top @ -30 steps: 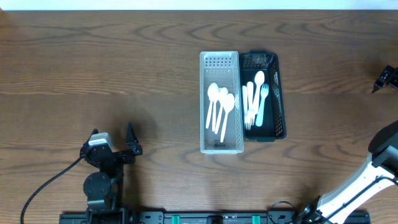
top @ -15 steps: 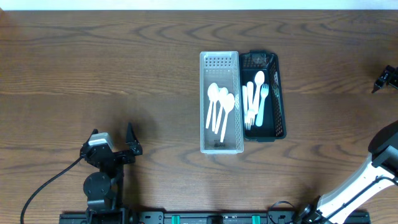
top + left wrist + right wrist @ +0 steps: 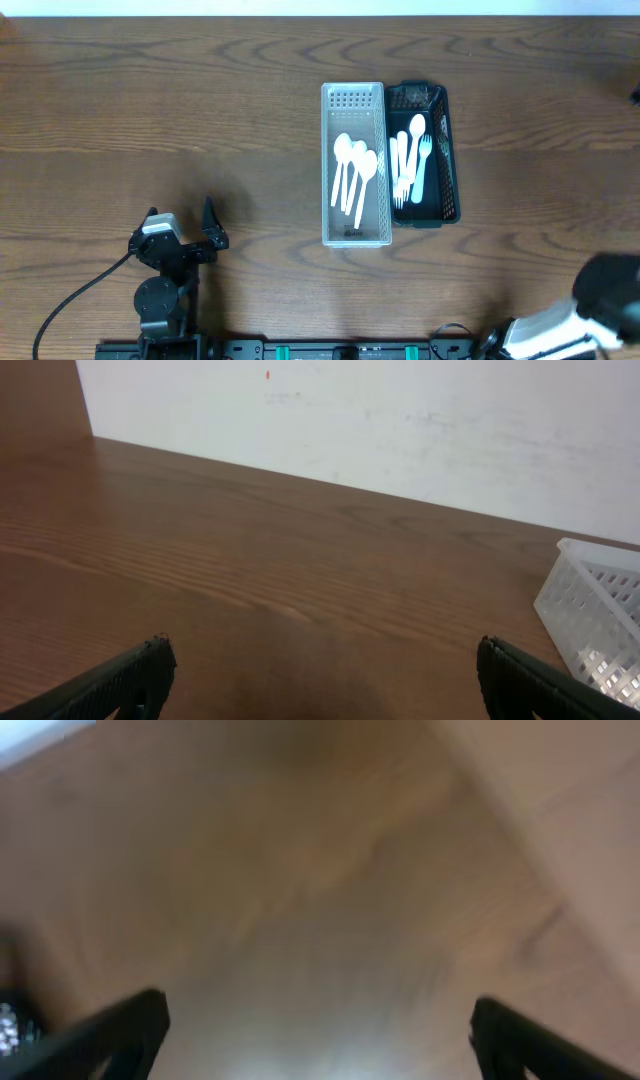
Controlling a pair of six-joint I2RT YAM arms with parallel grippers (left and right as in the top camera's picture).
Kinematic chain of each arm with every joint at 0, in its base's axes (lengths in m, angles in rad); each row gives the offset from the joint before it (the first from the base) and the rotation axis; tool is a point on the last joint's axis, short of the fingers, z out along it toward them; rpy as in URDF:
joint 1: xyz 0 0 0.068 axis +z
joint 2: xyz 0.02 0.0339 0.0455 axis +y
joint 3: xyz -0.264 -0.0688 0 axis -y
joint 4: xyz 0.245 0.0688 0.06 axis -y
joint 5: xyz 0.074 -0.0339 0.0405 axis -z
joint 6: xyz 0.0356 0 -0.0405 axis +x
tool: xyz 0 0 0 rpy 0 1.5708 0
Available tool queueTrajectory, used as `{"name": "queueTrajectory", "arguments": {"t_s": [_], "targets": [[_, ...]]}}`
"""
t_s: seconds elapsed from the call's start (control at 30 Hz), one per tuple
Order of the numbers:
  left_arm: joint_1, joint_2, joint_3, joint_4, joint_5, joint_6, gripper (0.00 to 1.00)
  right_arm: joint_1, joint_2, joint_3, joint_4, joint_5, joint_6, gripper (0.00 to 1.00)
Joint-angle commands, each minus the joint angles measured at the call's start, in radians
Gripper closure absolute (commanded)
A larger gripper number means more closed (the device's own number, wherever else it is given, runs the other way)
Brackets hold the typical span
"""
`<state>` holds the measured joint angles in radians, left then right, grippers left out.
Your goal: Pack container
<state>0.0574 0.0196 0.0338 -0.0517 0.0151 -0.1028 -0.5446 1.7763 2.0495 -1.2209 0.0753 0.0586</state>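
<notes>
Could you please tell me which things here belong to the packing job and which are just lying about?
Job:
- white bin holding spoons
- black bin holding cutlery

Lying about:
- nothing

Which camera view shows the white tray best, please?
The overhead view. It shows the whole white tray from above, with four spoons lying inside. The left wrist view shows only one corner of it, at the right edge. The right wrist view is blurred and does not show the tray.
</notes>
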Motion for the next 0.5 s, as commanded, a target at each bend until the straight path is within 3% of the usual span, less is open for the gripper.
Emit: {"name": "queueTrajectory", "arguments": {"t_s": [0.0,0.17,0.47], "targets": [[0.005,0.004,-0.030,-0.020,-0.027,0.016,0.02,0.015,-0.156,-0.171,0.184,-0.026,-0.007,0.01],[0.005,0.004,-0.030,-0.020,-0.027,0.016,0.02,0.076,-0.457,-0.543,0.570,-0.065,-0.007,0.01],[0.005,0.004,-0.030,-0.020,-0.027,0.016,0.02,0.266,-0.905,-1.020,0.882,-0.065,-0.007,0.01]]}}
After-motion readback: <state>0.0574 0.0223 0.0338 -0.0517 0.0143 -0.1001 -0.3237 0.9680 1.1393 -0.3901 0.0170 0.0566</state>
